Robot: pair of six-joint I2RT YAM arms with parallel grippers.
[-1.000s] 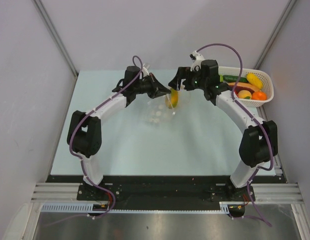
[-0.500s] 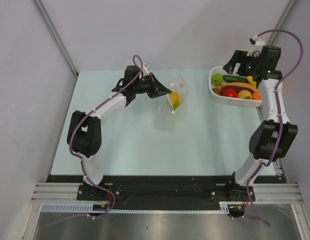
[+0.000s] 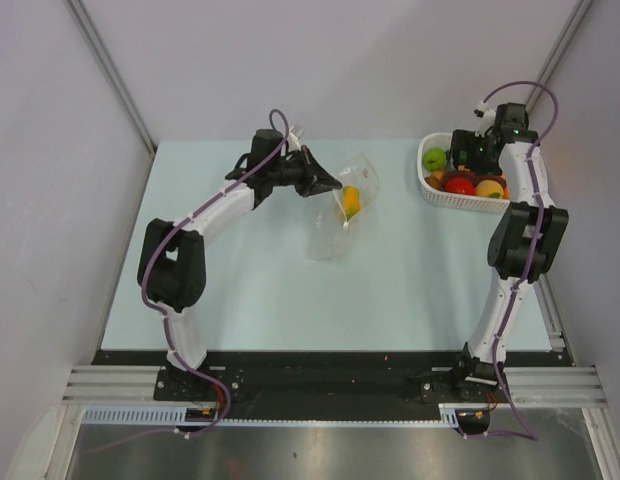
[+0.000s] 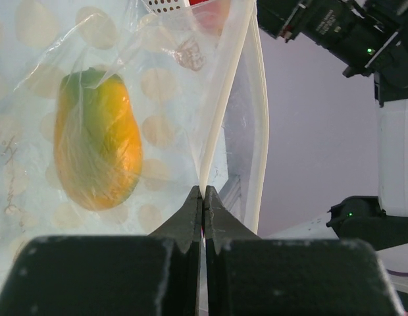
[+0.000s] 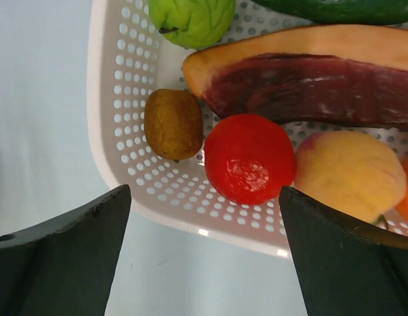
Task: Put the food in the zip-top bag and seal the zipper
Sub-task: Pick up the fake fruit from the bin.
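Mouth pinch, far centre: left gripper [image 4: 203, 194] clamps the zip-top bag [image 3: 336, 225]; right gripper [image 5: 203, 192] gapes over the basket [image 5: 115, 92], far right.
Only the left wrist view shows the jaws closed tight on the zipper [image 4: 222, 99] strip, with an orange-green fruit [image 4: 97, 148] inside the dotted film. From the top the bag is a faint shape on the table [image 3: 390, 280], its near end hard to trace. Right wrist view shows a red fruit [image 5: 250, 159] among others in the basket, fingers wide apart, holding nothing; from the top those fingers are hidden. Left arm reaches far and rightward; right arm stretches to the far right corner.
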